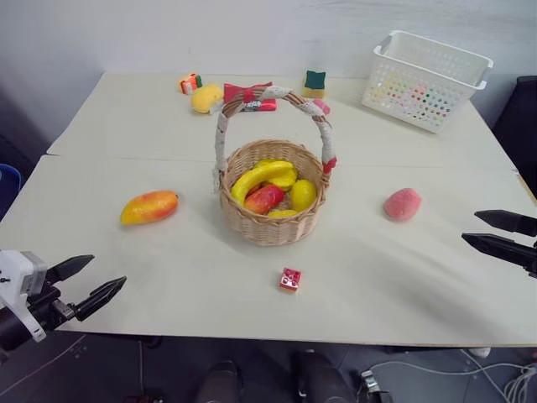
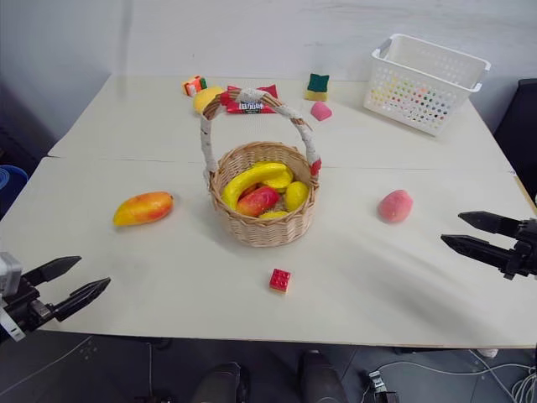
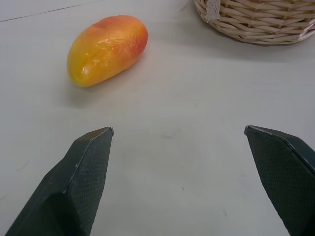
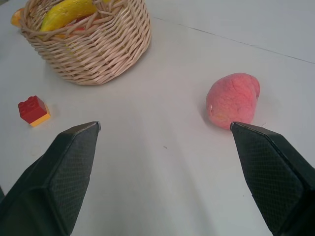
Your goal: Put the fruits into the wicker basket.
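Round tan woven wicker basket (image 3: 256, 22) is cut off by the left wrist view's edge, only its lower wall showing. Fruits inside overlap: the red-orange piece (image 1: 264, 198) sits half under the yellow banana (image 1: 256, 176), type unclear. Far small orange-green block (image 1: 190, 83) too small to identify. Right black two-fingered claw (image 1: 502, 232) cut by the picture edge.

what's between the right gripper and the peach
Nothing: bare table runs from the open right gripper to the peach, as the right wrist view shows.
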